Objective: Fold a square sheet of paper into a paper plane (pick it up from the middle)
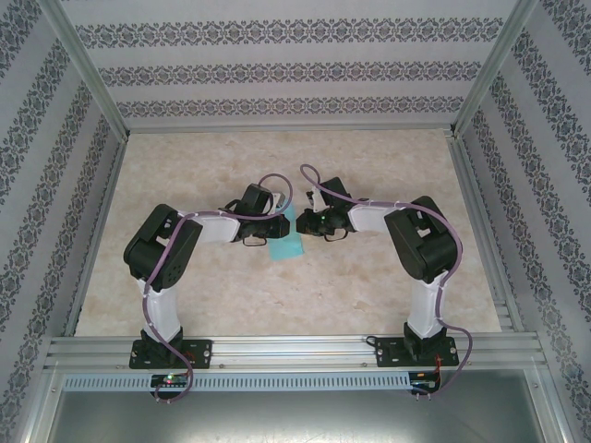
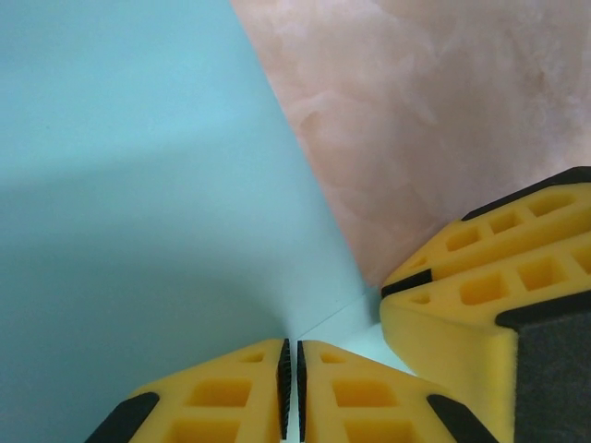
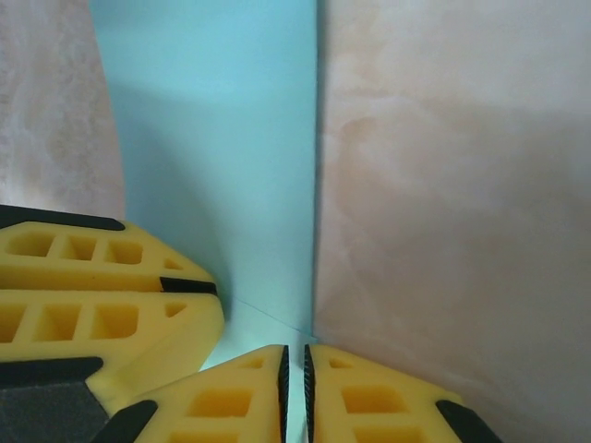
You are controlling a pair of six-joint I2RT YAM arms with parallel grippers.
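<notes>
The sheet of paper (image 1: pixel 288 245) lies on the marbled beige table (image 1: pixel 388 295), near its middle, between the two arms, and both grippers meet over its far part. It is teal-blue, plain and without any print, with a smooth matt surface and straight, sharp edges. In the top view it looks like a narrow slanted shape, partly hidden under the fingers. In the right wrist view one long edge runs straight up the picture, and a fine crease line crosses the paper just before the fingers. In the left wrist view a paler strip shows at the edge near the pads. The left gripper (image 2: pixel 293 392) has its jaws slightly open at the paper's edge, with only a thin slit between the black pads. The right gripper (image 3: pixel 295 388) stands just beside it, tips almost touching; its pads leave a slightly wider slit with teal paper inside, and I cannot tell if they are pressing it.
</notes>
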